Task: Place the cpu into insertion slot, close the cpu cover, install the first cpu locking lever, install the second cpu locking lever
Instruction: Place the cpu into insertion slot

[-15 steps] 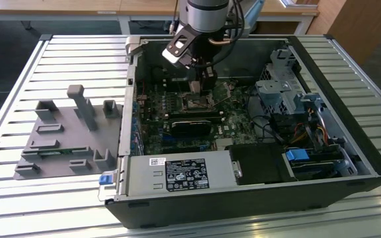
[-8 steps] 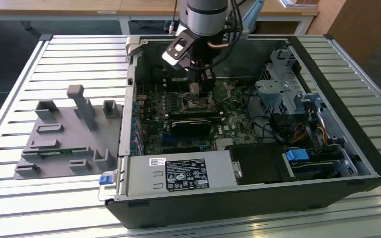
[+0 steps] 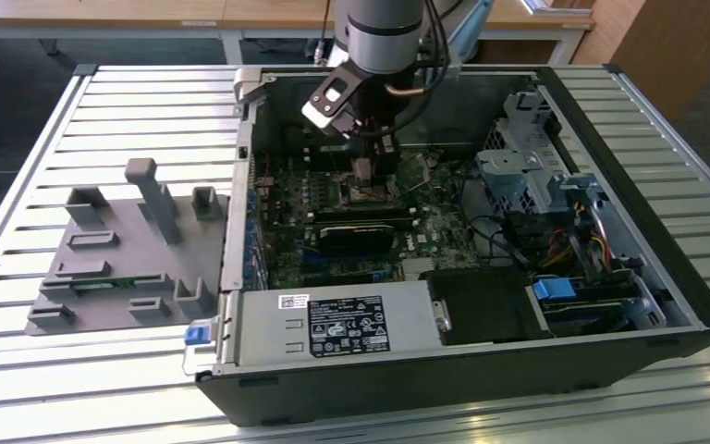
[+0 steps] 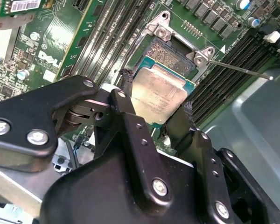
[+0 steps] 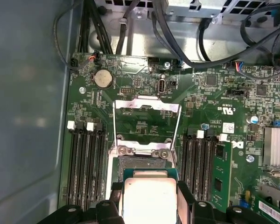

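Looking at a big slatted metal counter (image 3: 34, 120) carrying an open black PC case (image 3: 454, 388) laid on its side, plus a grey plastic fixture (image 3: 121, 250) with upright posts parked just beside it toward the exterior view's left. Got the grey robot arm (image 3: 386, 32) reaching down from above into the case, right over the green motherboard (image 3: 447, 231). Spotting long black memory slots (image 5: 86, 163) flanking the socket area on both sides in the first wrist view, and a round coin battery (image 5: 103, 78) near the board edge by the cables. Onto the small stuff: seeing the end effector (image 4: 157, 93) gripping the cpu (image 4: 161, 95), black fingers (image 4: 130, 116) pinching two opposite edges, silvery top facing the camera. Holding it right at the insertion slot (image 4: 170, 52), overlapping one edge of that dark square, with part of the socket floor showing past the chip. Can't tell whether touching the socket or hovering just above. Seeing the cpu cover (image 5: 147, 103) flipped up and open behind the slot in the first wrist view, and a thin metal lever (image 4: 238, 69) sticking out free, away from the socket, in the second wrist view.
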You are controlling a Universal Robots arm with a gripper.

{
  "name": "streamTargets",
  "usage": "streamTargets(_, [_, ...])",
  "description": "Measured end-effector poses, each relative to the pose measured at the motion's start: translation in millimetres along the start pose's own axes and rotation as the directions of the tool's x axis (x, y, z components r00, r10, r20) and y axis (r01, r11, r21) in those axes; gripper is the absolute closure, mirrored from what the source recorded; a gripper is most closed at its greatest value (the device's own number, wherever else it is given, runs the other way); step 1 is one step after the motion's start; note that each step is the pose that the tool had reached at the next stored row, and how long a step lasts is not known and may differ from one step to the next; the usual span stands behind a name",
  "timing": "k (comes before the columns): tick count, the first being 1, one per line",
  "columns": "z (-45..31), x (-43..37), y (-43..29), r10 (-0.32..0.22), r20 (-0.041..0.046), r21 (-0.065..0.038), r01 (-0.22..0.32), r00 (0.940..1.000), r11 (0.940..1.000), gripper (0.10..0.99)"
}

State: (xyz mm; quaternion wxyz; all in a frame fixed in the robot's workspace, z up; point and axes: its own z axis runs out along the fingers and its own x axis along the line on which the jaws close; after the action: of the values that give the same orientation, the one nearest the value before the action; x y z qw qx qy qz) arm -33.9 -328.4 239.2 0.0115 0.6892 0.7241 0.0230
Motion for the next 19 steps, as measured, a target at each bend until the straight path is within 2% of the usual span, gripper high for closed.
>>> streamTargets(9, [7.7,0.0,-0.4,0.036,0.0017,-0.001,-0.036,0.9993,0.9993,0.545])
streamTargets(19, [18.6,-0.2,-1.2,0.037,0.0018,-0.001,-0.037,0.9993,0.9993,0.545])
